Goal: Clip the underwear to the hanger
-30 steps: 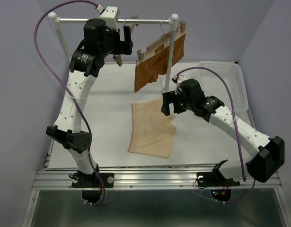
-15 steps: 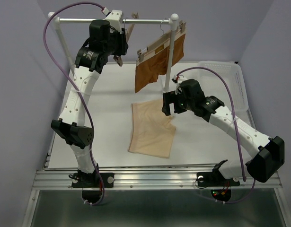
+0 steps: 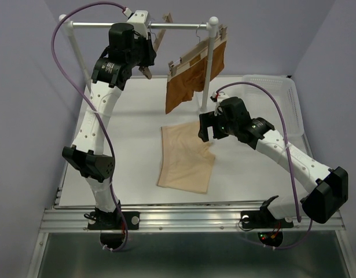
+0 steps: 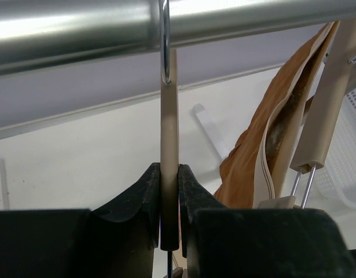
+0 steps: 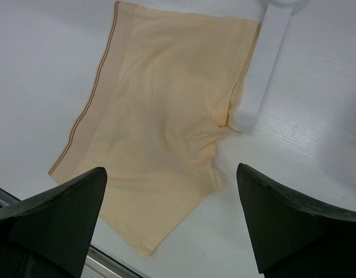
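Steel rail [image 3: 108,25] spans the back of the white table [image 3: 125,121], and at its left part the left arm reaches up to it. The left gripper [image 4: 169,179] is clamped tight on the hanger [image 4: 169,116]: from the wrist camera the dark fingers [image 4: 140,197] press both faces of the thin pale wooden bar, which stands edge-on and upright between them, and its wire hook goes up over the rail. From above, only a bit of that bar [image 3: 162,36] shows, poking out past the gripper, tilted. Further right on the rail hangs a second hanger [image 3: 195,52] with a rust-brown garment [image 3: 186,87] clipped to it, drooping just beside the rack's right post [image 3: 211,52]. Below and in front of that, the underwear [image 3: 186,156] lies flat on the table near its middle, apart from the hanger, a darker stripe along the waistband edge and a small pucker on its right side. The right gripper [image 3: 204,130] hangs above the cloth's far right corner, fingers spread wide with nothing between them; in its wrist view the underwear [image 5: 160,121] lies below the gap, and I see no contact. At the far right sits a white plastic bin [image 3: 282,92].
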Robot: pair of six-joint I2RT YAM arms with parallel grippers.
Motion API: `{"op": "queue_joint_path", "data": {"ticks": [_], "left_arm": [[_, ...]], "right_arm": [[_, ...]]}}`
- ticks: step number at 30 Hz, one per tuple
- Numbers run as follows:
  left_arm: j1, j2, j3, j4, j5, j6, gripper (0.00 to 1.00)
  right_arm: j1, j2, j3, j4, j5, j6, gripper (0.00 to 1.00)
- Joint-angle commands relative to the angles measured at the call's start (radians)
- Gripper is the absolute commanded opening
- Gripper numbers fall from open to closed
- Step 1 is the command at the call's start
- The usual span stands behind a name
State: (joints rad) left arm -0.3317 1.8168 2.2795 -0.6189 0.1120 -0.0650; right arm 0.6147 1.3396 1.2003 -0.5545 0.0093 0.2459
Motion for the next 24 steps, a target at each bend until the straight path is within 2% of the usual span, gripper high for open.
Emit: {"op": "queue_joint_path", "data": {"ticks": [1,6,16,24], "left_arm": [[0.003,-0.085,0.018,0.107,-0.054,-0.015,0.00],[0.003,-0.129,0.003,0.123,-0.075,-0.012,0.00],[0.003,-0.228,-0.141,0.157,-0.097,-0.029,0.00],[0.003,-0.339,-0.354,0.218,-0.135,-0.044,0.00]], "right_arm": [[-0.006,-0.031,0.008,0.005,0.011,-0.014,1.00],[-0.006,-0.039,-0.001,0.007,0.011,-0.007,1.00],[-0.006,-0.052,-0.015,0.005,0.006,0.007,1.00],[-0.006,-0.088,-0.034,0.005,0.020,0.021,1.00]]}}
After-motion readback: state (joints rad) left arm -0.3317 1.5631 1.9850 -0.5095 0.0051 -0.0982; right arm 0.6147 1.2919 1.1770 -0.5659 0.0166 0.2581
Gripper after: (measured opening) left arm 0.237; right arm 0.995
